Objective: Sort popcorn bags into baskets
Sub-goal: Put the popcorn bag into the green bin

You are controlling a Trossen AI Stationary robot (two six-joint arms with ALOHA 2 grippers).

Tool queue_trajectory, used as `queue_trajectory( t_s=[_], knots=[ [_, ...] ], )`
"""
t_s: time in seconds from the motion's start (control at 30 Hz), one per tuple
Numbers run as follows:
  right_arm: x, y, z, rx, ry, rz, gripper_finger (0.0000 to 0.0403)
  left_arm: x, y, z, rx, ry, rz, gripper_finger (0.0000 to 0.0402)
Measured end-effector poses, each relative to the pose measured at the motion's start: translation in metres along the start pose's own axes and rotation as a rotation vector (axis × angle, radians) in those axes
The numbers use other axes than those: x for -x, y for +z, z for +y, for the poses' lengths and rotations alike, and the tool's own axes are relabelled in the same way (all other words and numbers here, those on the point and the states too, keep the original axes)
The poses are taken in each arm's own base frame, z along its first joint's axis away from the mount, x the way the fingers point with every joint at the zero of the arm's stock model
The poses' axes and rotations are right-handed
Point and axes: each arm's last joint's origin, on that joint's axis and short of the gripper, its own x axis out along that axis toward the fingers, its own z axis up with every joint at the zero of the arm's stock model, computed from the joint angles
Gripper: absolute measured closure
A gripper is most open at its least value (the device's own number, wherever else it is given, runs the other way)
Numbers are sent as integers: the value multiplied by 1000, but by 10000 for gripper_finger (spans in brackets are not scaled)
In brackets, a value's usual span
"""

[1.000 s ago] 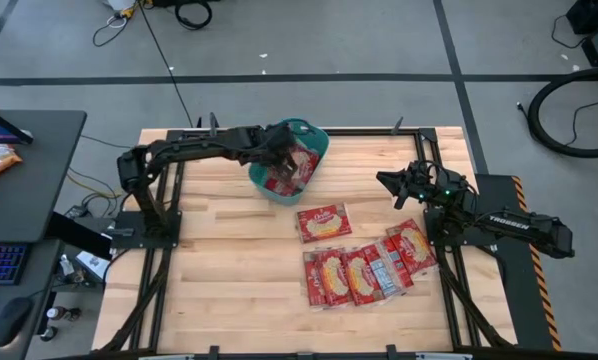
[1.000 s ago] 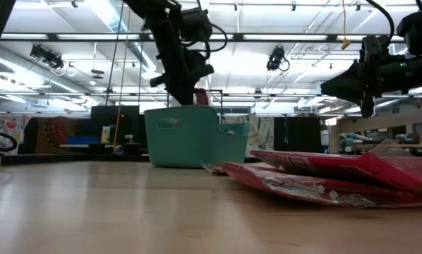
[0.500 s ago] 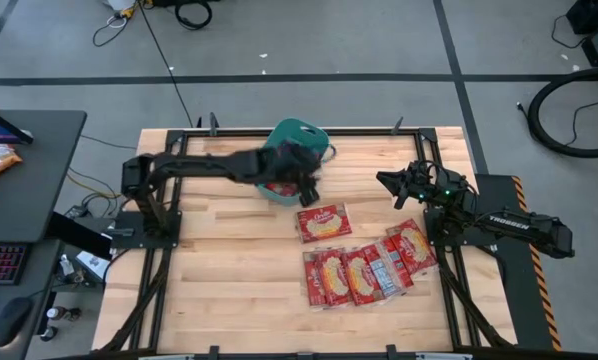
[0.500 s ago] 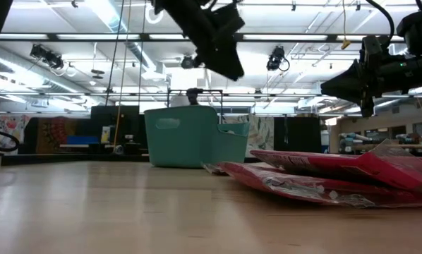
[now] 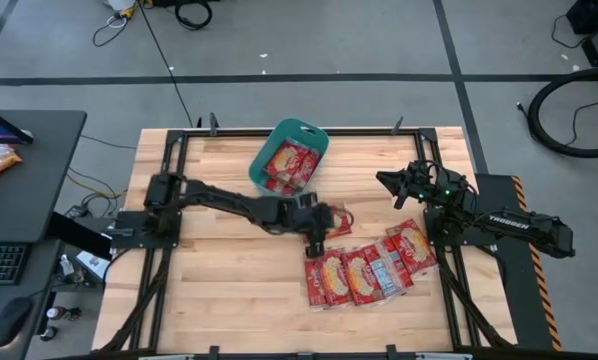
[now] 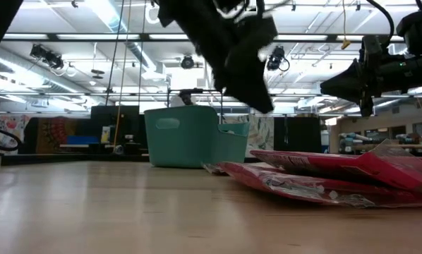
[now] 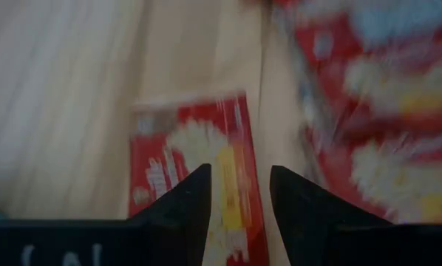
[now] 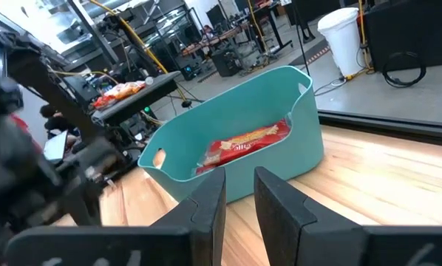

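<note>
Swinging out from over the teal basket (image 5: 288,165) within the last second, left gripper (image 5: 317,238) now hovers in the high view above the lone popcorn bag (image 5: 331,220) near mid-table, fingers a little apart with nothing between them. Means, most likely, one packet delivered and the next reach begun: red packets already lie inside the basket (image 5: 289,166), long axes running roughly with the tub's length, tilted off the table's edges. Ahead of the table's near edge, a fanned row of remaining popcorn bags (image 5: 364,272), overlapping, long sides leaning toward the right arm. Right gripper (image 5: 390,183) parked at the table's right side, well apart from everything.

Seen level from the low camera, left arm's dark bulk hangs above and in front of the basket (image 6: 183,137); stacked packets (image 6: 324,180) lie flat to the right, edges lifted slightly.

Looking past the left wrist's fingers (image 7: 184,214): gap between them, one packet (image 7: 199,177) directly below, long axis running away from the camera, another blurred beside it.

From the right wrist: fingers (image 8: 206,210) slightly parted, empty; basket (image 8: 236,159) with a packet (image 8: 243,144) lying inside it.
</note>
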Motion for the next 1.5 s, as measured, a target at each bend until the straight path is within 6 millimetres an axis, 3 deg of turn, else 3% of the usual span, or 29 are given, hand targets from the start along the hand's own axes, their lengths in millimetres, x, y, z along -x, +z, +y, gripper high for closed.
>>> queue_trajectory(
  t_s=[0.13, 0.27, 0.47, 0.6, 0.83, 1.0, 1.3, 1.5],
  knots=[
    [0, 1, 0, 0, 1, -6, 325, -17, -16, -19, -77, 81, 55, 257],
    [0, 0, 0, 0, 0, -5, 325, -25, -25, -31, -43, 98, 75, 256],
    [0, 0, 0, 0, 0, -5, 325, -27, -27, -33, -24, 102, 80, 225],
    [0, 0, 0, 0, 0, -5, 325, -38, -34, -32, -32, 110, 102, 202],
    [0, 0, 0, 0, 0, -5, 325, -55, -49, -41, -167, 132, 158, 203],
    [0, 0, 0, 0, 0, -5, 325, -56, -51, -44, -212, 149, 164, 239],
    [0, 0, 0, 0, 0, -5, 325, -57, -56, -42, -220, 145, 207, 381],
    [0, 0, 0, 0, 0, -5, 325, -54, -49, -42, -243, 145, 225, 393]
  ],
)
